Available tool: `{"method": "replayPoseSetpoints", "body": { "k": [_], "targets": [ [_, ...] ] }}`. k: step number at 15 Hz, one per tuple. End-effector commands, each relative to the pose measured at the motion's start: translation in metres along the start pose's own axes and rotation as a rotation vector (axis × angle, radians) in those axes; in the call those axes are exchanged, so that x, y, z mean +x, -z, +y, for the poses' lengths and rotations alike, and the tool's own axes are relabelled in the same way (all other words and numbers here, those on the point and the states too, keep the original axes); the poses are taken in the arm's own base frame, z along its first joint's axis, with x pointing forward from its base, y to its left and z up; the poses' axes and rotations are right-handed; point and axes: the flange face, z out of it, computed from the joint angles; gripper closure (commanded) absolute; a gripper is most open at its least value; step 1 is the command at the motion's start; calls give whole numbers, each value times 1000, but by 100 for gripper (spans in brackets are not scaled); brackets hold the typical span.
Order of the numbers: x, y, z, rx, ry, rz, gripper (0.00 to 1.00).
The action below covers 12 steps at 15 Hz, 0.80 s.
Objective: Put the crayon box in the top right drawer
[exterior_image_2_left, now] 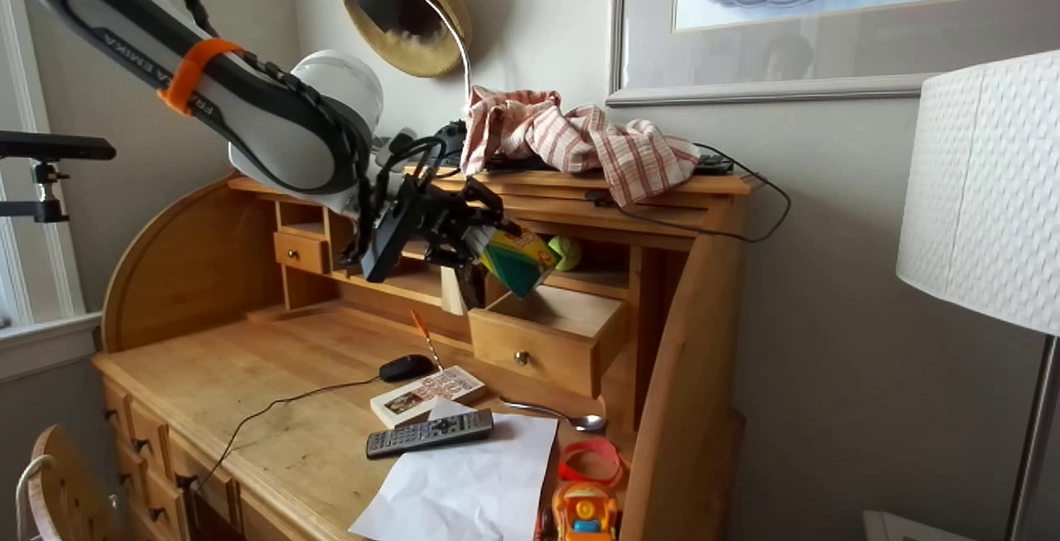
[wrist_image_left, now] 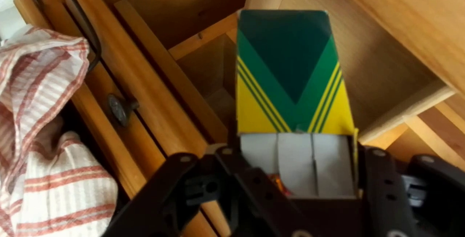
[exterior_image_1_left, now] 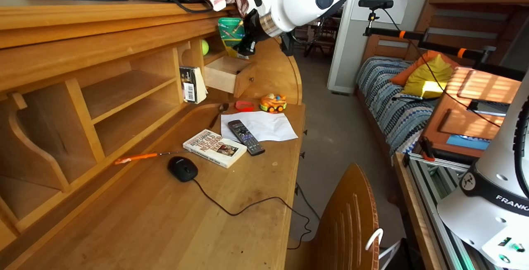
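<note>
The black pincer is closed in on one end of a green and yellow crayon box, its jaws on either side of it, spread only as wide as the box between them. The box hangs straight ahead of the pincer, its long axis running on the way the pincer points; in an exterior view that axis slants downward, so the far end is the lower one. The end near the pincer is pale grey, with a small patch of orange-red. Below the box, a wooden drawer stands pulled out; in the wrist view its wooden floor shows to the right of the box. Whether the box touches the drawer's side wall cannot be told. The carrying seems nearly done: the next move probably calls for centring the box over the opening, lowering it and letting go, and the slanted end could catch on the rim. A tennis ball sits in the compartment above the drawer. A red-and-white cloth drapes the desk's top. Lower down, the counter carries a paperback, a remote partly on a sheet of paper, and an orange toy car.
</note>
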Motion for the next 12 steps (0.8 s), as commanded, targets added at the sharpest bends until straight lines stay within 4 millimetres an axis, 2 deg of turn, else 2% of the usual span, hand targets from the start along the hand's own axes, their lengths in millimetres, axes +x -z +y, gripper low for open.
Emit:
{"method": "replayPoseSetpoints", "body": {
  "k": [1,8,12],
  "targets": [
    [-5,-25,7,25,-30,0,66],
    [-36,-59,17,90,-102,-28,66],
    [-45,-71,27,109,-113,-25,66]
  ]
}}
